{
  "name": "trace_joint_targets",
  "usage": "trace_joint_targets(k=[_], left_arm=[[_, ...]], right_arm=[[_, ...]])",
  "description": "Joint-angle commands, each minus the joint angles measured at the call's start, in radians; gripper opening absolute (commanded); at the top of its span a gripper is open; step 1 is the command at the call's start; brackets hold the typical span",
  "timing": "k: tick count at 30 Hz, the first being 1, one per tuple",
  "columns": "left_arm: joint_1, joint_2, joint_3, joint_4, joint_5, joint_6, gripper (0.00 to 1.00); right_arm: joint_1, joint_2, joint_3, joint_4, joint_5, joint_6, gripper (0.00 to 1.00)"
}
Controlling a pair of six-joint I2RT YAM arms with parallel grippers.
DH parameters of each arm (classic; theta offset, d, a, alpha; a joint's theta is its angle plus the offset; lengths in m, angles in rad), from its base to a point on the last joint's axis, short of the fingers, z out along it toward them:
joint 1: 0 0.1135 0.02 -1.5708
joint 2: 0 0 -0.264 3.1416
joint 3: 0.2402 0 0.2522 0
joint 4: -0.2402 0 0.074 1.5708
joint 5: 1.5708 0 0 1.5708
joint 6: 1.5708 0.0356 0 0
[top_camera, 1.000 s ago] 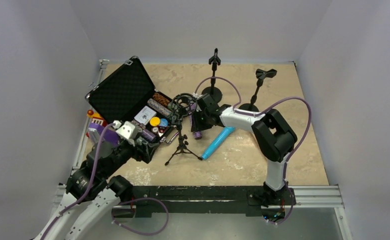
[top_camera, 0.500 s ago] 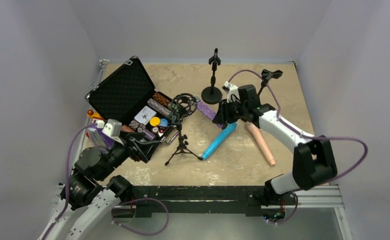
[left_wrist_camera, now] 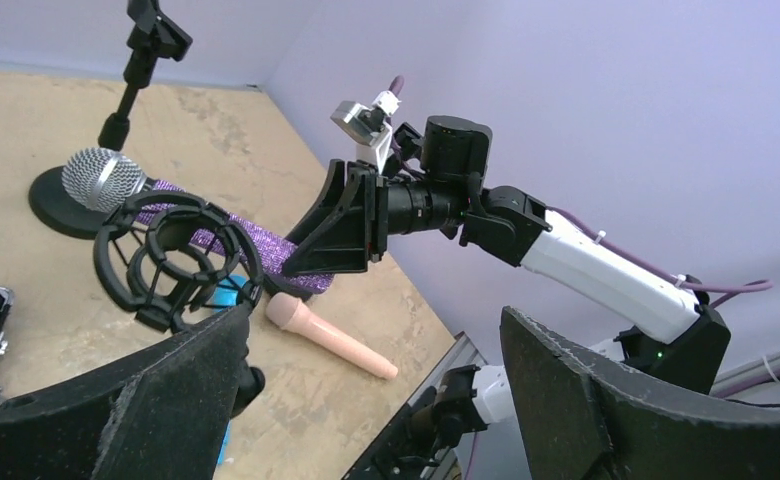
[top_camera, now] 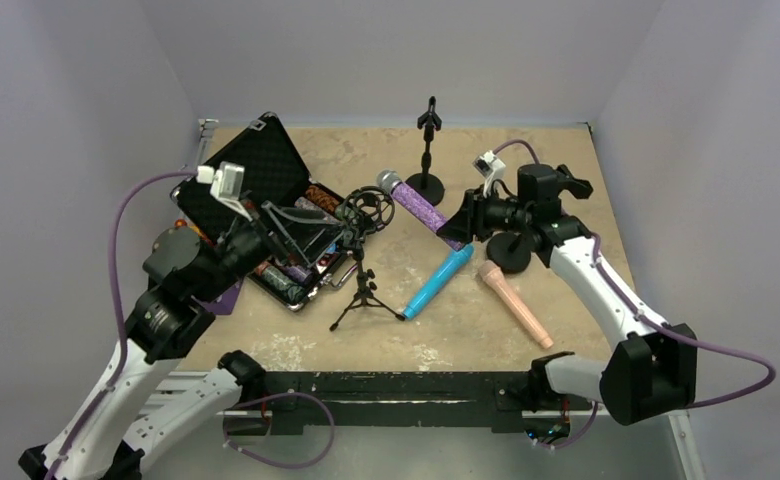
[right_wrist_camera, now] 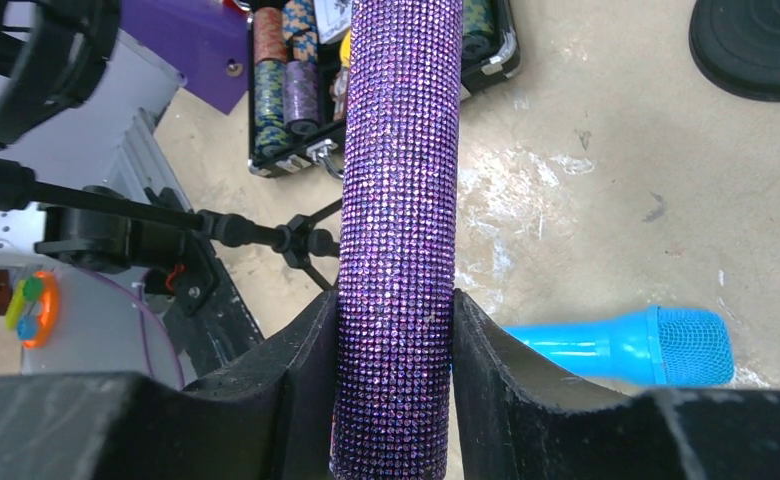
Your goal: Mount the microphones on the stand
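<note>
Three microphones: purple microphone (top_camera: 418, 207) clamped by its handle in right gripper (top_camera: 461, 222), off the table (top_camera: 566, 200), mesh head just beside shock-mount ring of tripod stand (top_camera: 364, 290). Blue microphone (top_camera: 438, 283) and pink microphone (top_camera: 514, 303) lie flat on table. Left gripper (left_wrist_camera: 371, 335) jaws wide apart, holding nothing.

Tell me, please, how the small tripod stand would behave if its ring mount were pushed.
Probably tips easily: the tripod stand has thin, short legs under a bulky ring mount held high. It looks light, so it may also skid on the table.
</note>
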Motion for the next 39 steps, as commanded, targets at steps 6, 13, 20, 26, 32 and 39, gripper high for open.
trace_joint_targets(k=[6, 13, 20, 26, 32, 39], left_arm=[[0.002, 0.119, 0.063, 0.116, 0.078, -0.061, 0.99], [0.002, 0.087, 0.036, 0.082, 0.059, -0.042, 0.99], [0.003, 0.076, 0.062, 0.044, 0.049, -0.017, 1.0], [0.002, 0.047, 0.047, 0.012, 0.027, -0.003, 0.99], [0.002, 0.026, 0.026, -0.004, 0.017, 0.004, 0.99], [0.002, 0.005, 0.007, 0.002, 0.011, 0.001, 0.99]], right_arm=[[-0.006, 0.071, 0.1, 0.05, -0.067, -0.012, 0.0], [-0.005, 0.126, 0.144, 0.025, -0.026, -0.033, 0.0], [0.024, 0.228, 0.285, 0.008, 0.084, 0.027, 0.0], [0.044, 0.252, 0.342, 0.016, 0.199, 0.055, 0.0], [0.034, 0.241, 0.456, 0.006, 0.21, 0.052, 0.0], [0.028, 0.316, 0.504, 0.0, 0.142, 0.129, 0.0]])
